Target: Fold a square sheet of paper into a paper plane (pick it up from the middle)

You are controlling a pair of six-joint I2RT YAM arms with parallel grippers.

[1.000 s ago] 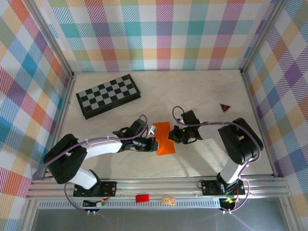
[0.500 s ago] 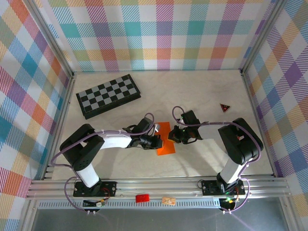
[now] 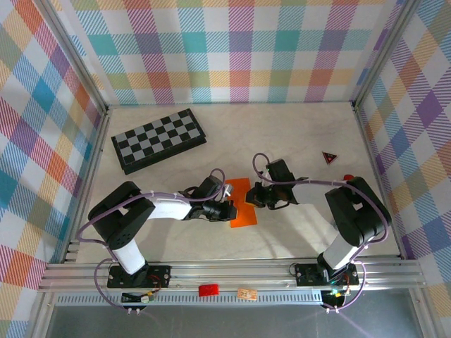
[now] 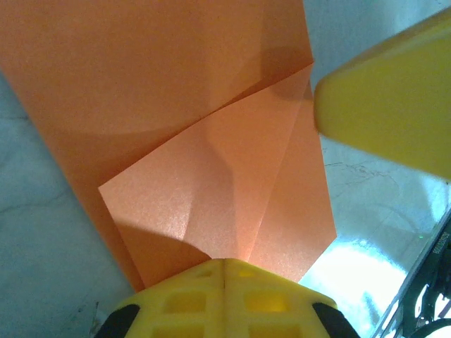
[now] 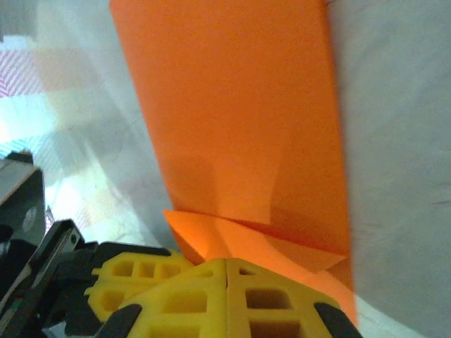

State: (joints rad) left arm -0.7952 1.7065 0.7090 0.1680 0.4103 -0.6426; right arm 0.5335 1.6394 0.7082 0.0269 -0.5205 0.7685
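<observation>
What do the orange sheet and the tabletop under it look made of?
Orange sheet: thin paper, matte with a faint sheen; it holds sharp creases and folded flaps. Tabletop: pale marbled surface, perhaps laminate or stone-look; glossy, given the bright glare.

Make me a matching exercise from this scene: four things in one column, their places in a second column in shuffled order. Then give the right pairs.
Things:
1. checkerboard
2. dark red triangle
3. orange paper
4. small red block

Places:
A. on the metal rail at the near edge, between the arm bases
B. middle of the table
C. far left part of the table
D. right part of the table, near the right wall

Pairs: 1-C, 2-D, 3-B, 4-A
</observation>
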